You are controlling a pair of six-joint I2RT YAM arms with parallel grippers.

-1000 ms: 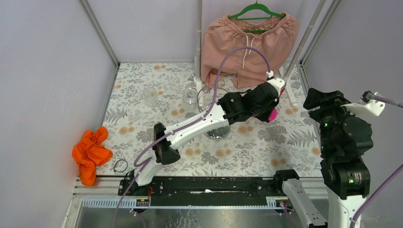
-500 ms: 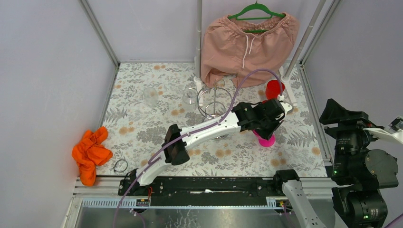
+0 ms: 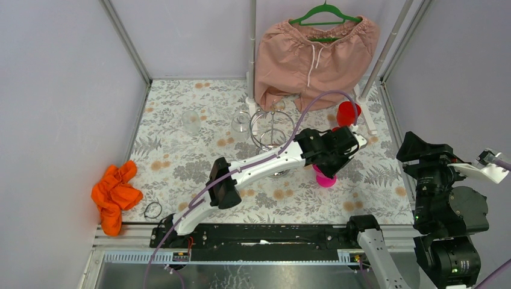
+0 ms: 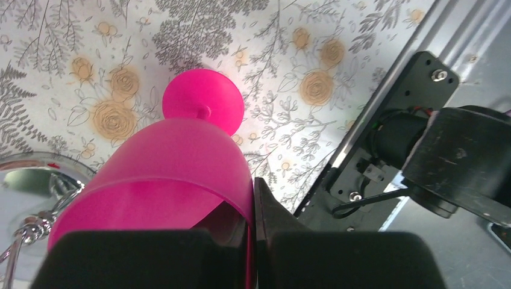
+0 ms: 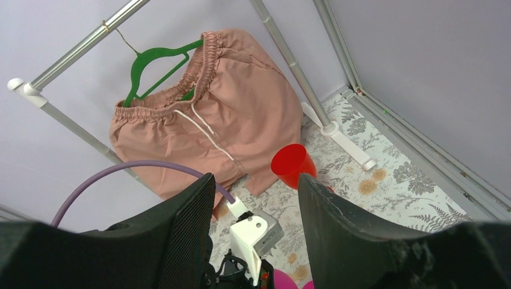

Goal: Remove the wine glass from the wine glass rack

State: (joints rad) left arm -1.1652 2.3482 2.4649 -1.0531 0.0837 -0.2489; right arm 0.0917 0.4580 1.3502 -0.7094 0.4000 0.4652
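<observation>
My left gripper (image 3: 332, 161) is shut on the rim of a pink wine glass (image 3: 325, 177). One finger is inside the bowl and one outside, as the left wrist view (image 4: 252, 201) shows. The pink glass (image 4: 181, 156) stands upright with its foot low over the flowered table, right of the wine glass rack (image 3: 272, 127). I cannot tell whether the foot touches. The rack's mirror base (image 4: 27, 180) shows at the left edge. My right gripper (image 3: 423, 146) is open and empty, raised at the right side (image 5: 256, 180).
A red wine glass (image 3: 346, 112) stands behind the left gripper (image 5: 292, 164). Two clear glasses (image 3: 191, 120) (image 3: 240, 126) stand left of the rack. Pink shorts (image 3: 313, 57) hang on a green hanger at the back. An orange cloth (image 3: 114, 195) lies front left.
The left gripper carried the pink glass from up beside the rack down and forward to the right of it, then slightly left. The right arm swung and shifted at the right.
</observation>
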